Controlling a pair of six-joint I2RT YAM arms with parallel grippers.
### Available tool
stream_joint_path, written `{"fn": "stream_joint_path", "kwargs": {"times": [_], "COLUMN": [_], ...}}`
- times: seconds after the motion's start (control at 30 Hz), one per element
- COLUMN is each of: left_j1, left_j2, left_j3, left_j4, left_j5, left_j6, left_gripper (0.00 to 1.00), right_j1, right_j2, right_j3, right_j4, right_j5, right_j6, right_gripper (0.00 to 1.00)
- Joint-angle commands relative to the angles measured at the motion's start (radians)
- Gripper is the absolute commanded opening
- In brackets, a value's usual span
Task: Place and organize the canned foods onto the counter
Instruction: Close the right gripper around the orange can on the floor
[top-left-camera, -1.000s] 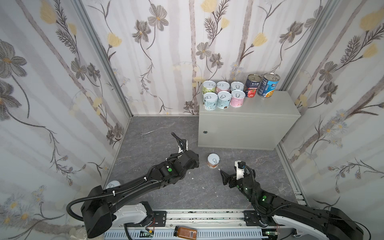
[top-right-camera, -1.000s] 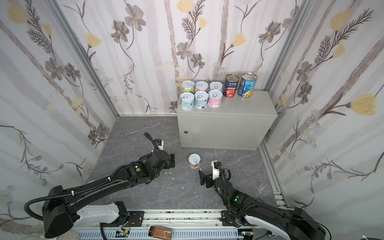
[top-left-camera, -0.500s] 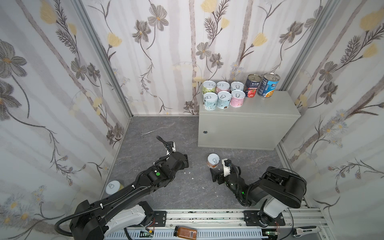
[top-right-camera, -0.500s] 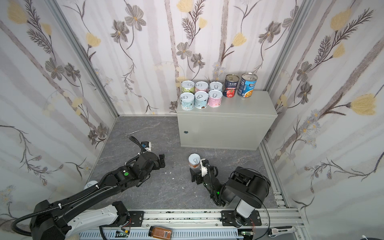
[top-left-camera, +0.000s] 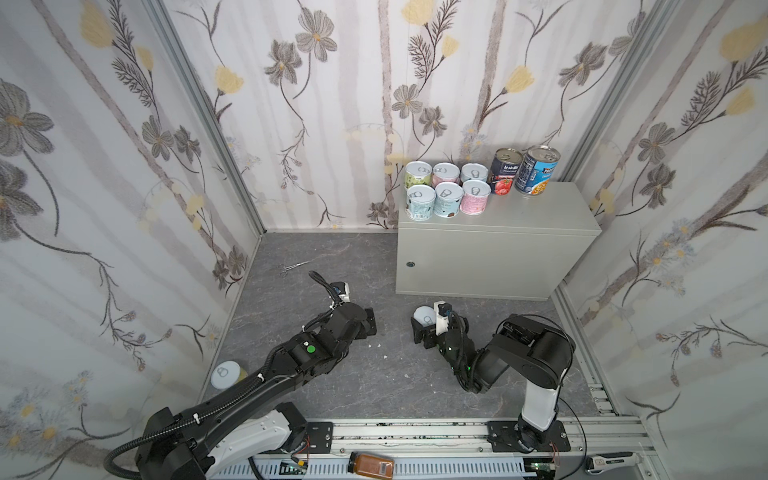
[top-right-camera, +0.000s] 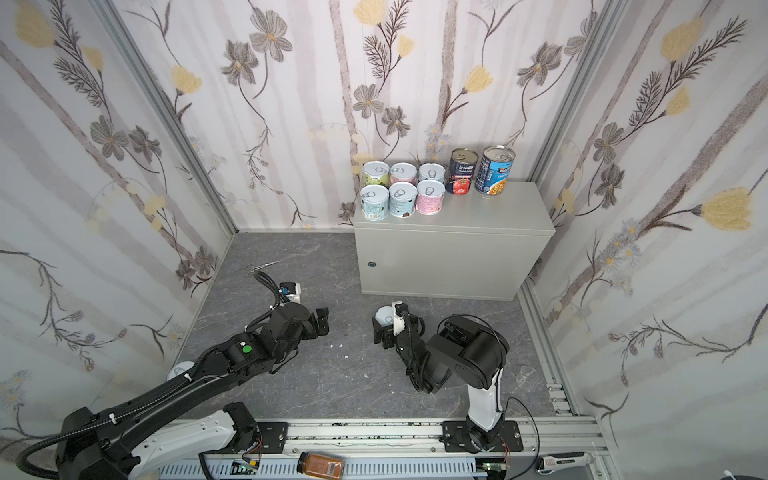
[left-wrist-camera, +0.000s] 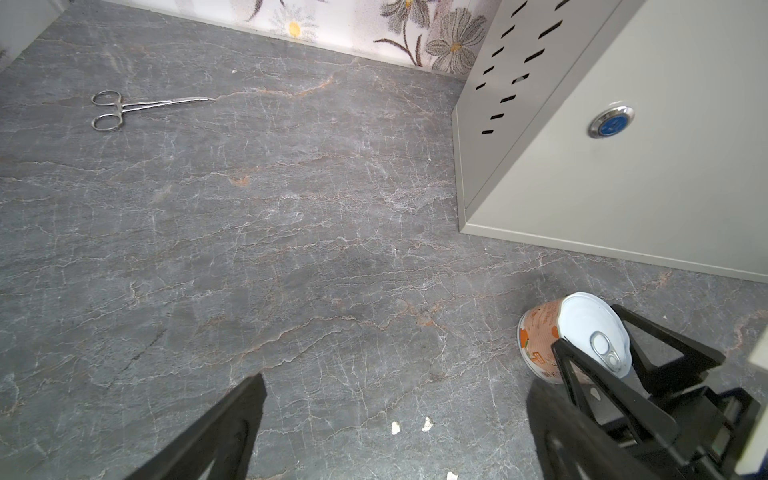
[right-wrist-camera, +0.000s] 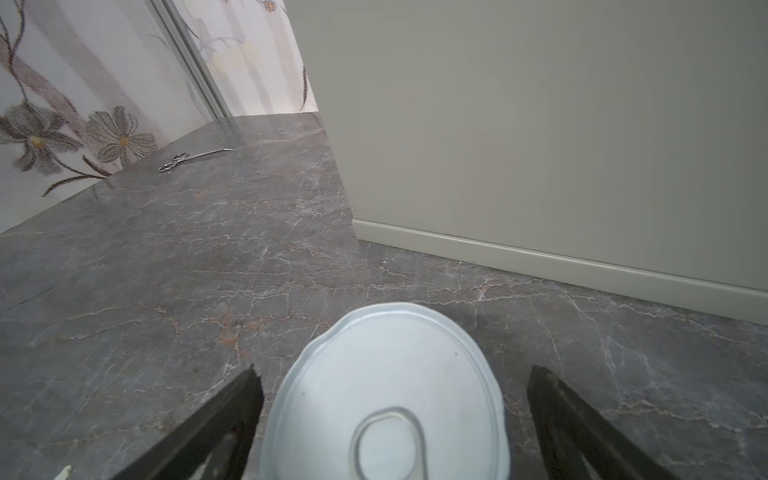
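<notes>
Pickup of a stray tin looks to be the step in hand: the right gripper (right-wrist-camera: 394, 370) sits low over the floor (left-wrist-camera: 249, 249), jaws spread wide either side of the orange can (left-wrist-camera: 540, 336), which stands just in front of the counter (top-left-camera: 540, 208). Neither finger touches it; floor shows on both sides

The next move, I'd say, calls for closing squarely on the curved wall, then a lift high enough to clear the counter's front edge. From there it goes down by the six short cans (top-left-camera: 446, 193), packed in two rows of three at the top's left end. The tomato can (top-left-camera: 505, 172) and blue can (top-left-camera: 536, 170) stand taller beside them

The orange can is thin metal with a smooth printed label and a pale lid with a ring pull, the rim a little wavy. It's round and slick, so I'd expect a skewed pinch to tip it. The counter is matt painted sheet metal, flat-topped, with slotted vents in its side. The floor has a dark, veined stone look

The left gripper (top-left-camera: 370, 322) hangs empty over bare floor, jaws apart. A second can (top-left-camera: 224, 373) waits by the left wall, and steel forceps (left-wrist-camera: 124, 108) lie farther back
</notes>
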Motion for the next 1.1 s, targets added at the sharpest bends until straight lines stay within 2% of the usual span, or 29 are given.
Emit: {"fn": "stream_joint_path", "kwargs": {"times": [0.0,0.23,0.53,0.63,0.8,0.97,1.07], "left_j1": [0.005,0.013,0.014,0.014,0.014,0.014,0.015], "left_j2": [0.002,0.002,0.0,-0.007,-0.014,-0.012,-0.014], "left_j3": [0.012,0.02,0.034,0.034,0.037,0.05,0.057], "left_j4": [0.008,0.007,0.006,0.005,0.004,0.004,0.004], "left_j5": [-0.012,-0.009,-0.005,-0.004,-0.007,-0.001,0.005], "left_j6": [0.006,0.013,0.018,0.02,0.018,0.018,0.018], "left_gripper": [1.0,1.0,1.0,1.0,1.0,1.0,1.0], "right_j1": [-0.003,-0.01,-0.002,0.027,0.072,0.054,0.018], "right_j2": [0.029,0.075,0.032,-0.022,-0.225,-0.587,-0.824], "right_j3": [0.041,0.098,0.093,0.086,0.05,0.082,0.106], "right_j4": [-0.048,-0.123,-0.184,-0.234,-0.374,-0.838,-1.075], "right_j5": [-0.033,-0.035,0.012,0.048,0.103,0.116,0.064], "right_j6": [-0.019,-0.007,-0.012,-0.033,-0.035,0.006,0.009], "right_gripper": [1.0,0.97,0.74,0.7,0.69,0.73,0.72]}}
